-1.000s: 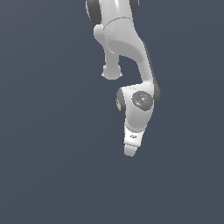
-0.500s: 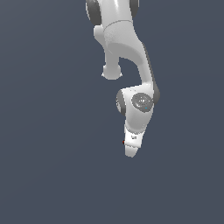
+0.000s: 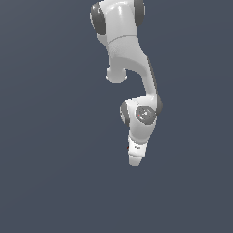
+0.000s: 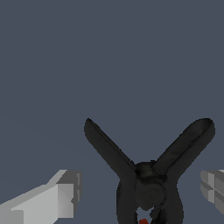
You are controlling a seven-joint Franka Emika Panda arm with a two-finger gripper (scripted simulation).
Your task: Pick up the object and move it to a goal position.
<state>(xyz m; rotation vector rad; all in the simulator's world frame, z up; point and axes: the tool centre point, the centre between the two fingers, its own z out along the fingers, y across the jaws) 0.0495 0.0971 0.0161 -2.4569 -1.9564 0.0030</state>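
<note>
Fingers (image 4: 65, 192) spread wide, flanking clamp (image 4: 148, 183), untouched.

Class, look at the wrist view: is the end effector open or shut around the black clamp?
Open. The end effector has its two fingers spread wide on either side of the black clamp, with gaps showing and no contact.

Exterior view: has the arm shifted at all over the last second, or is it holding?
It has shifted slightly: the wrist sits a little lower, with the tool pointing down at the same spot. In the wrist view, the black clamp sits between the open fingers, not gripped.
</note>
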